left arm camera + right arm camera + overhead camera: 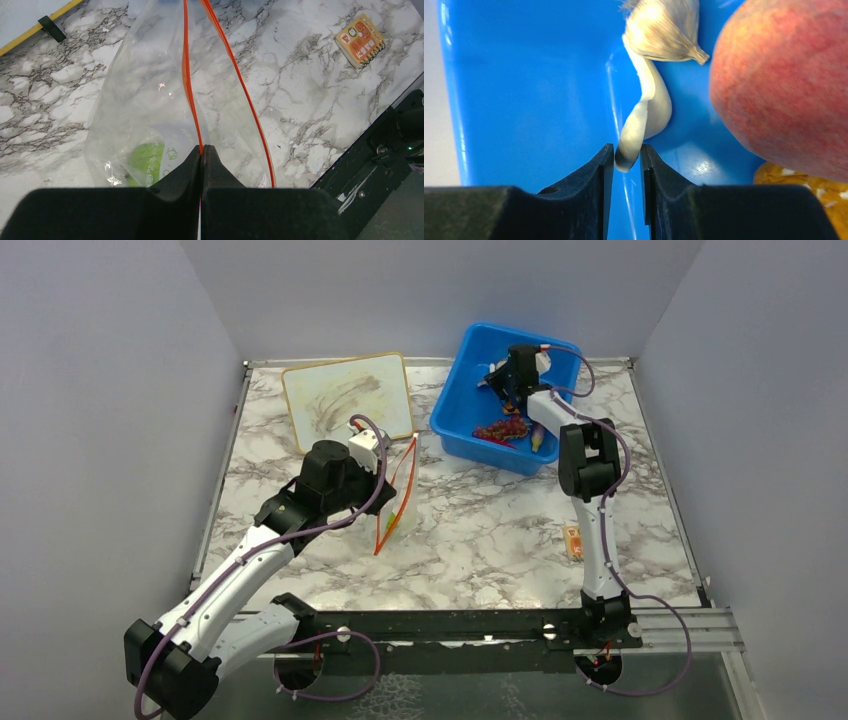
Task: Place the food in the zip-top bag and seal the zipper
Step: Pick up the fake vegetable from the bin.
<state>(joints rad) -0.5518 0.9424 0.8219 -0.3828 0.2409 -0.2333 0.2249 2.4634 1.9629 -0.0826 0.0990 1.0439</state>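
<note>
peach (784, 85) and bin wall (524, 75) crowd right hand (628, 152).

We are holding the zip-top bag (135, 100) by its zipper (189, 90), with the mouth gaping open.

Our left gripper (201, 149) is pinching one orange-red strip between fingers pressed tight together, while the other strip is bowing away to the right, so the two are spreading apart between their ends. The clear film is hanging slack and crinkled over the marble table (300, 100). A green label is sitting low on the bag, just left of our fingers, and pale printing is showing across it. An orange square card (360, 34) is lying well apart on the marble, towards the top right.
</note>
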